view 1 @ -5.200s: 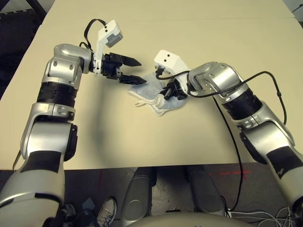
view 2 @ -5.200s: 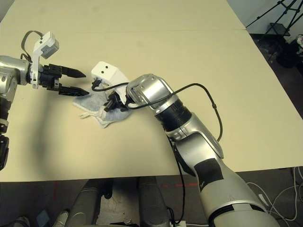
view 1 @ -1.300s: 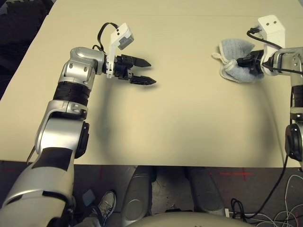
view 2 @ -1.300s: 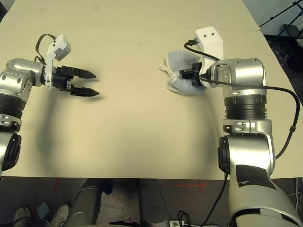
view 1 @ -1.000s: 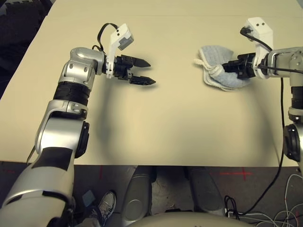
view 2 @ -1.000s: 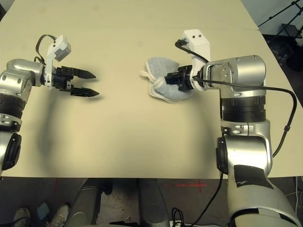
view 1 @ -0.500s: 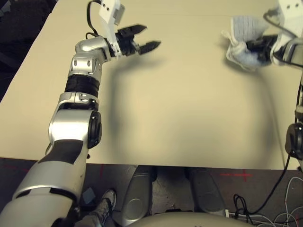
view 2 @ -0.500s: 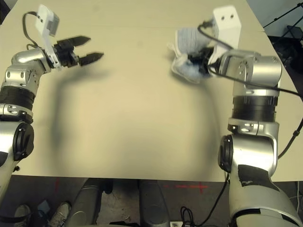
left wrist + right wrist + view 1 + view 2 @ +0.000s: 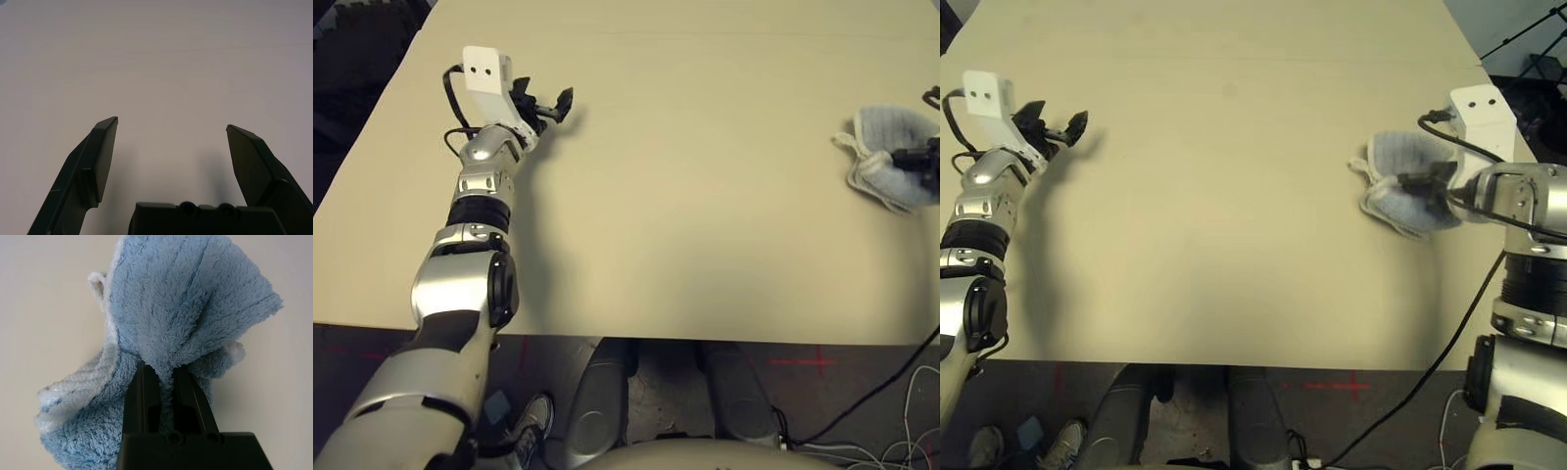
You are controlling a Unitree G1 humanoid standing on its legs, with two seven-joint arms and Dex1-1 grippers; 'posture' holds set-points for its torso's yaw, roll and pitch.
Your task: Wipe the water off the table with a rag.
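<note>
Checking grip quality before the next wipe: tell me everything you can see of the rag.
The rag is a soft light blue-grey terry cloth with faint darker stripes and a white hem. It is bunched and folded, not spread flat, with the hem and a small loop sticking out on the side facing the table's middle. The right claw is shut on a fold of it, the pile bulging out on both sides of the fingers. It sits at the right side of the table. Whether it rests on the surface or hangs just above cannot be told.
</note>
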